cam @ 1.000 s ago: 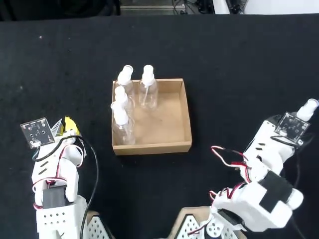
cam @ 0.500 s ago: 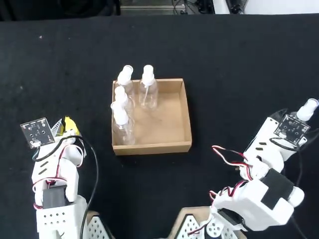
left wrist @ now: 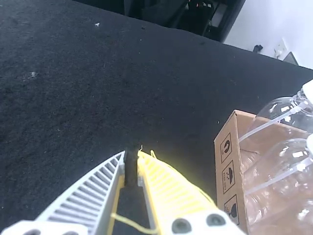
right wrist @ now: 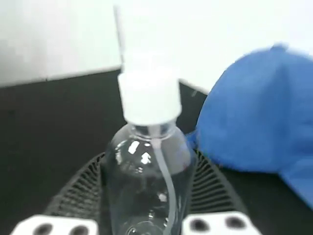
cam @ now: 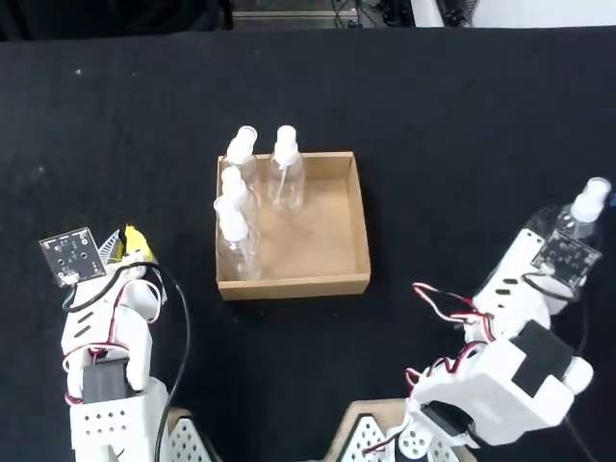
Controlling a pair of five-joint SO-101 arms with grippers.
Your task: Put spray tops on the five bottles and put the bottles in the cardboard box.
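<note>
The cardboard box [cam: 337, 269] lies in the middle of the black table. Several clear bottles [cam: 237, 239] with white spray tops stand along its left and far sides; they also appear in the left wrist view as bottles [left wrist: 279, 147] behind the box wall [left wrist: 230, 156]. At the table's right edge, my right gripper [cam: 558, 234] is shut on another clear bottle [right wrist: 146, 181] with a white spray top [right wrist: 149, 95], gripped between black fingers [right wrist: 78, 191]. That bottle [cam: 577, 214] points up and away. My left gripper [left wrist: 131, 164] is shut on nothing, low over the table left of the box.
A blue object [right wrist: 259, 122] lies close beside the held bottle in the right wrist view. Bare black table [cam: 452, 125] stretches between the box and the right arm, and the box's right half [cam: 322, 221] holds nothing.
The right arm has raised and tilted its wrist, so the held bottle's body and spray top show more fully and sit slightly farther back. The left arm and the box have not moved.
</note>
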